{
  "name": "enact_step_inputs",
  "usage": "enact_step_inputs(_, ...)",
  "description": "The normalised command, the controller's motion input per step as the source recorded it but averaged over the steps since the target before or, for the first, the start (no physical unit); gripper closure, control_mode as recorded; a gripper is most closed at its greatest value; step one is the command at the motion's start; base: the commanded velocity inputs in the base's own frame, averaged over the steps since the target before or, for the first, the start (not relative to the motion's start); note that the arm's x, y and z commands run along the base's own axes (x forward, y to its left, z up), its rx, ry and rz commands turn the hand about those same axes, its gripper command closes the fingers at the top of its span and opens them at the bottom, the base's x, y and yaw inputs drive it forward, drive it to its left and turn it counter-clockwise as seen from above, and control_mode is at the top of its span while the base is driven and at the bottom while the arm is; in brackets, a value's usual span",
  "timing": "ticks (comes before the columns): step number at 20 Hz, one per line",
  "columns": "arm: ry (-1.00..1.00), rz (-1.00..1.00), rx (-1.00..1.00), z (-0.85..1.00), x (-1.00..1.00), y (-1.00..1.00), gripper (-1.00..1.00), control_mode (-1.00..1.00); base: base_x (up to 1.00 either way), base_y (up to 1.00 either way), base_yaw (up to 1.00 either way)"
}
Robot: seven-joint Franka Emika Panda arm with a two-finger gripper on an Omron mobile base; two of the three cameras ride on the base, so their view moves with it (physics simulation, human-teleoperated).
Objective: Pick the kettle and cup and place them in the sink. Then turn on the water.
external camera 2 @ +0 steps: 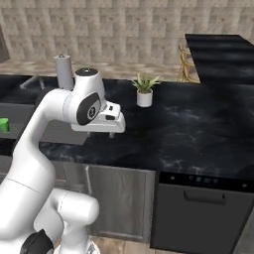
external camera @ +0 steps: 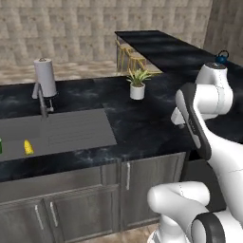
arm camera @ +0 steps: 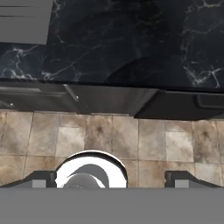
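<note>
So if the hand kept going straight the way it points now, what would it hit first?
Probably the front edge of the black marble counter. The open hand looks down past it at the cabinet fronts and tiled floor, with nothing between; depth is unclear.

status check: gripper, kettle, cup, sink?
Gripper open, empty, over the counter edge. Kettle far back right on the counter, untouched. Cup at the sink end. Faucet dry; nothing blocking.

The tabletop (external camera: pixel 142 128) is showing black with white marble veining; the sink (external camera: pixel 71 130), left of frame, is looking flat grey. A dark-blue kettle (external camera: pixel 221 57) is sitting upper right, a bright green cup (external camera 2: pixel 4 124) at the left edge.
</note>
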Motion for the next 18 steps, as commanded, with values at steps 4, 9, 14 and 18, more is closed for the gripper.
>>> enact_step_inputs(4,0.0,0.0,0.0,0.0,0.0,0.0,-1.0,1.0,-0.17,-0.94,0.0)
enact_step_inputs(9,0.0,0.0,0.0,0.0,0.0,0.0,-1.0,1.0,-0.14,-0.99,0.0)
enact_step_inputs(14,0.0,0.0,0.0,0.0,0.0,0.0,-1.0,1.0,-0.08,-1.0,0.0)
enact_step_inputs(18,0.0,0.0,0.0,0.0,0.0,0.0,-1.0,1.0,-0.1,-1.0,0.0)
